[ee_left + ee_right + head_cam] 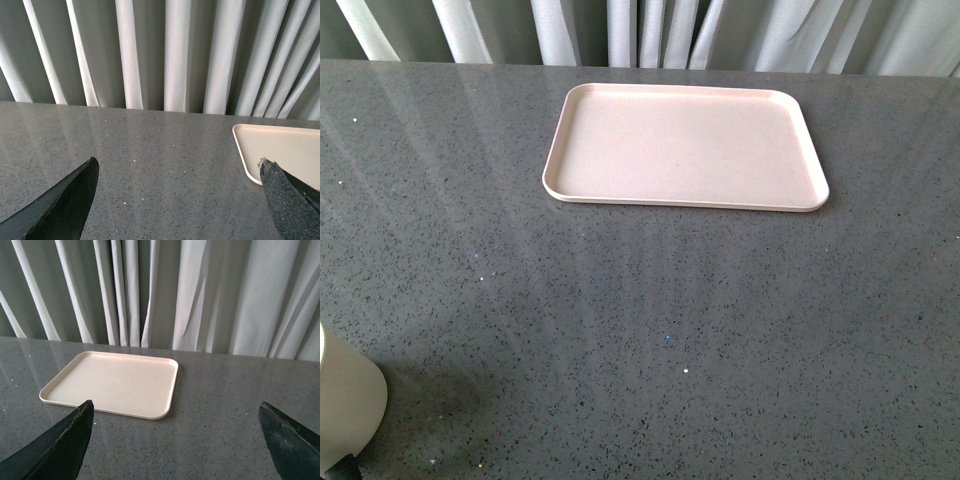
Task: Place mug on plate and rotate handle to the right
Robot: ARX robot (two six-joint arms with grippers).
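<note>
Status: step in hand is the reach for the mug, nothing grasped yet.

- mug (348,400) stands on the counter (650,330) at the near left edge of the front view, mostly cut off by the frame. It is well apart from the plate (685,145), which lies empty at the far centre, in front of the curtain (200,290).
- handle: not clearly visible. A dark sliver (344,466) under the mug at the frame edge may be it, cannot tell. Heading unknown.
- left fingers (70,200): spread wide, nothing between them. They look along the bare counter with one plate corner to one side, and the mug is not in that view.
- right fingers (65,440): also apart and empty, facing the plate.

Judgement: the mug sits on the left side, so this is a left-arm pick. The next move calls for bringing the left fingers round and down to the mug body and closing across the wall, clear of the handle. Carry is long and diagonal to the plate. Set it down inside the rim, then turn it until the handle points right. Find the handle before gripping, since that sets how much turn is needed.
</note>
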